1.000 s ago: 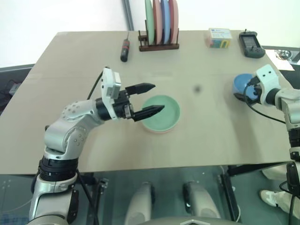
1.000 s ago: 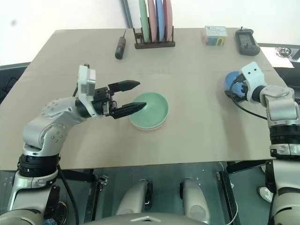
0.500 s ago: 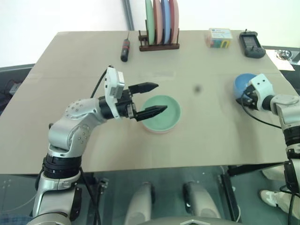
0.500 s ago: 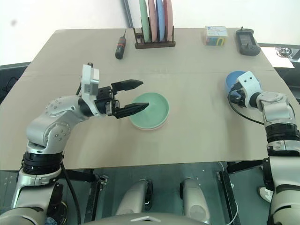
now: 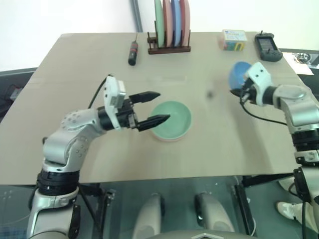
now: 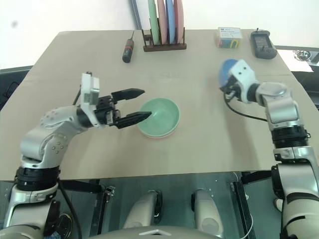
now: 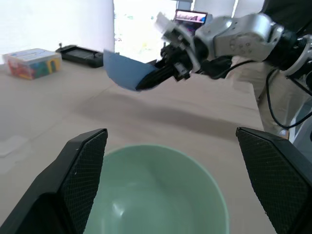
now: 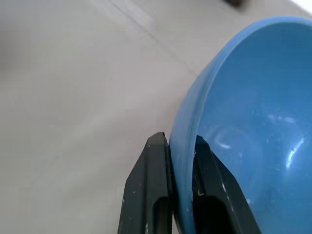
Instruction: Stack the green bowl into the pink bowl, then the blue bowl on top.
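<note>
Two bowls nested: green bowl (image 5: 172,119) in pink bowl (image 5: 169,138); right pincer (image 8: 171,161) clamped on blue bowl (image 5: 239,74); left pincer (image 5: 155,106) apart.

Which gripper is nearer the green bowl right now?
Left. The left gripper hangs open at the green bowl's rim; the right gripper is well off, pinching the blue bowl.

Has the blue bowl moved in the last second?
Yes. The blue bowl, pinched by the right gripper, is off the table and nearer the green bowl.
</note>
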{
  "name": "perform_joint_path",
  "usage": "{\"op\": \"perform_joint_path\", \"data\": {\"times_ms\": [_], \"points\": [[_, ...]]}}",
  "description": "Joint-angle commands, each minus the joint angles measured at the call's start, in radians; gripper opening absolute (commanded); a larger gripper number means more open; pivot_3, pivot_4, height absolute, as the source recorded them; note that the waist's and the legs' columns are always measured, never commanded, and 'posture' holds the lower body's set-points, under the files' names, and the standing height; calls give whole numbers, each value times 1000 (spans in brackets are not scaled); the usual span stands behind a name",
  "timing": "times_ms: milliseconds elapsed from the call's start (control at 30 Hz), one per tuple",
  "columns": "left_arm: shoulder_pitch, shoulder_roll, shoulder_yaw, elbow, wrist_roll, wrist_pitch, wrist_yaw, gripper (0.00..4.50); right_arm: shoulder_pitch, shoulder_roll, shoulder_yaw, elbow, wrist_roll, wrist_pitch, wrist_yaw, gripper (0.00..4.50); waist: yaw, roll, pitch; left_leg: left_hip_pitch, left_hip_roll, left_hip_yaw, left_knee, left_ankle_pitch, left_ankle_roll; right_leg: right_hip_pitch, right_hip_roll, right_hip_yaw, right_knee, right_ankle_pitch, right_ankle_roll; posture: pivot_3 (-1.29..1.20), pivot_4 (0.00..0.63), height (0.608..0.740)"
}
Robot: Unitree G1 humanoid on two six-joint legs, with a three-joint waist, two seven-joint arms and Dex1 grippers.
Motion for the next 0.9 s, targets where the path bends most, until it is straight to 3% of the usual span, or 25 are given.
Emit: {"op": "perform_joint_path", "data": {"times_ms": [33,233,567,700,833,900], "points": [[45,47,77,-37,-7,-3,1,4500,-69,20,38,-220,59,103,38,70,3,0,0,0,0,0,0,0,0,0,0,-1,0,0,0,0,150,740],[138,98,163,-77,-27,12,11,4500,-86,73,129,-428,169,204,110,70,11,0,0,-1,0,-2,0,0,0,1,-1,-3,-1,0,0,0,150,740],[220,146,256,-87,-43,13,4,4500,-94,106,231,-513,222,191,151,70,5,0,0,-1,0,-2,0,0,0,0,-1,-4,-1,0,0,0,150,740],[243,158,272,-73,-35,5,-8,4500,-101,114,245,-521,224,188,150,1307,5,0,0,-1,0,-2,0,0,0,0,-1,-3,-1,0,0,0,150,740],[248,161,277,-65,-34,3,-20,4500,-107,111,244,-526,231,194,149,3175,6,0,0,-1,0,-2,0,0,0,0,-1,-4,-1,0,0,0,150,740],[245,163,272,-62,-35,3,-29,4500,-108,106,237,-525,231,197,146,3797,5,0,0,-1,0,-2,0,0,0,0,-1,-4,-1,0,0,0,150,740]]}}
